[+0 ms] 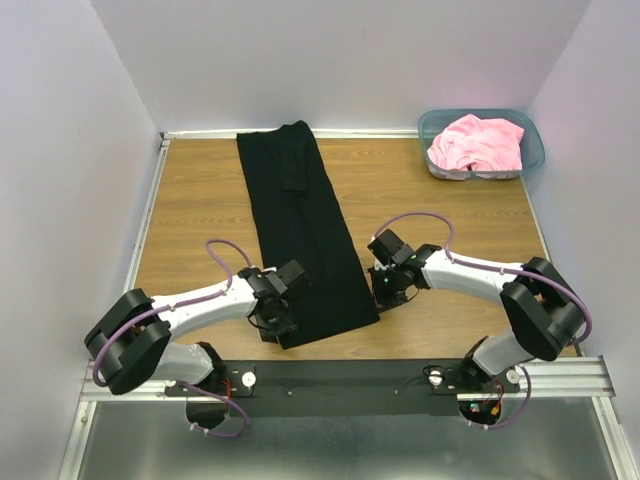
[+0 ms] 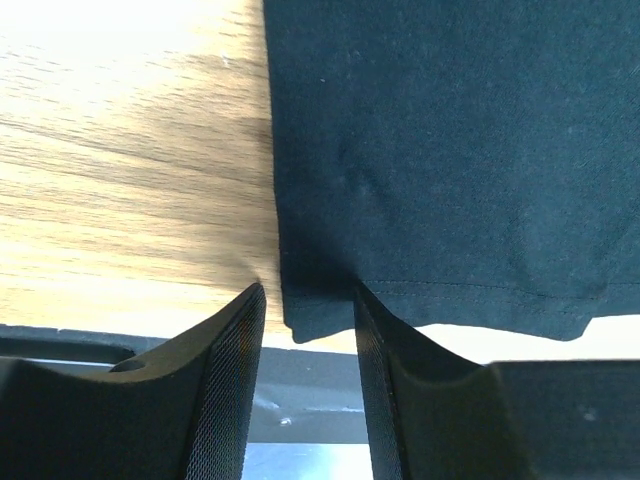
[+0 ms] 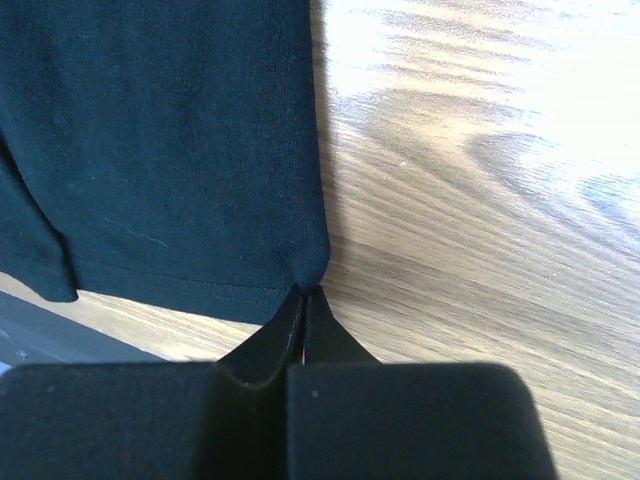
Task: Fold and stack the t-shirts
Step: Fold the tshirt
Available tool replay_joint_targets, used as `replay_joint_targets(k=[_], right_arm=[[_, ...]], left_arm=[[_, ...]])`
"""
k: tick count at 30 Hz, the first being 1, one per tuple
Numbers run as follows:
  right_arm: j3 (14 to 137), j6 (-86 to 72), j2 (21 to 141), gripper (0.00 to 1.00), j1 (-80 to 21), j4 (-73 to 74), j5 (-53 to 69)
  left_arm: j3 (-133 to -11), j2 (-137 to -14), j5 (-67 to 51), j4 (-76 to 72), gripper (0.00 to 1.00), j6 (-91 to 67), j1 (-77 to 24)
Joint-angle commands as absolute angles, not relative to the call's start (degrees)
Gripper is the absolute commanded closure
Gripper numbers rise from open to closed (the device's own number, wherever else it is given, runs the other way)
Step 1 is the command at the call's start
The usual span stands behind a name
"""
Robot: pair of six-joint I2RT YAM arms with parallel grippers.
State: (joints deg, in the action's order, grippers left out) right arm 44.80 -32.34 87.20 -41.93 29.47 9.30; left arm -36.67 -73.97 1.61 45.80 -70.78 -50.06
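Note:
The black t-shirt (image 1: 300, 230) lies folded into a long narrow strip, running from the back wall to the near edge of the table. My left gripper (image 1: 278, 318) is at its near left corner. In the left wrist view the gripper (image 2: 308, 290) is open, with the hem corner of the black t-shirt (image 2: 450, 150) lying in the gap between the fingers. My right gripper (image 1: 385, 296) is at the near right corner. In the right wrist view the gripper (image 3: 305, 292) is shut, pinching the puckered corner of the black t-shirt (image 3: 170, 130). The pink t-shirt (image 1: 478, 142) sits crumpled in the bin.
The teal plastic bin (image 1: 537, 155) stands at the back right corner of the wooden table (image 1: 450, 210). White walls close in the left, back and right sides. A black rail (image 1: 340, 375) with both arm bases runs along the near edge.

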Motion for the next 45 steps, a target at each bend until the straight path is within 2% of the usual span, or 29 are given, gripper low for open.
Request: replay_joint_targets(k=[1, 2, 6, 7, 9, 10, 11, 12, 19, 23, 29, 37, 45], right_arm=[[43.6, -31.2, 86.5, 0.99, -41.6, 29.8, 7.9], [43.6, -31.1, 86.5, 0.99, -41.5, 29.7, 7.9], [43.8, -31.3, 86.5, 0.99, -41.5, 29.7, 7.8], [43.8, -31.4, 86.4, 0.99, -41.5, 29.7, 7.7], [43.5, -31.5, 86.2, 0.99, -41.6, 29.7, 7.6], [43.5, -31.5, 85.9, 0.99, -41.5, 29.8, 7.4], [43.3, -31.6, 85.7, 0.99, -41.5, 29.9, 7.3], [43.2, -31.6, 85.3, 0.99, -41.5, 29.9, 7.2], [45.3, -31.6, 81.7, 0.99, -41.3, 34.9, 6.1], [54.0, -31.3, 82.7, 0.99, -39.8, 37.4, 3.3], [68.5, -28.2, 91.5, 0.99, -37.1, 37.3, 1.9], [89.0, -25.1, 106.0, 0.99, -34.5, 37.1, -2.8], [99.6, -22.7, 114.8, 0.99, -32.1, 34.3, -4.8]], left_arm=[[-36.1, -75.4, 0.3, 44.0, 0.52, -72.8, -51.7], [-35.9, -75.7, 0.3, 43.3, 0.52, -73.0, -52.1], [-34.5, -77.3, 0.3, 42.1, 0.64, -74.6, -54.1], [-34.1, -77.7, -1.6, 41.8, 0.73, -75.2, -54.7], [-33.5, -77.9, -1.8, 41.2, 0.82, -75.6, -55.0], [-33.5, -77.8, -1.7, 41.3, 0.93, -75.8, -55.1], [-33.7, -77.8, -1.5, 41.7, 0.99, -75.9, -55.1], [-34.1, -77.3, -1.4, 42.2, 1.00, -76.0, -55.2], [-37.1, -71.5, 1.8, 47.2, 1.00, -76.8, -55.0], [-40.1, -68.6, 4.5, 47.7, 1.00, -75.1, -52.0], [-41.3, -67.7, 8.0, 42.1, 1.00, -64.3, -37.9], [-48.3, -75.2, 13.9, 33.0, 1.00, -51.3, -25.2], [-57.3, -84.1, 15.4, 27.9, 1.00, -43.4, -17.2]])
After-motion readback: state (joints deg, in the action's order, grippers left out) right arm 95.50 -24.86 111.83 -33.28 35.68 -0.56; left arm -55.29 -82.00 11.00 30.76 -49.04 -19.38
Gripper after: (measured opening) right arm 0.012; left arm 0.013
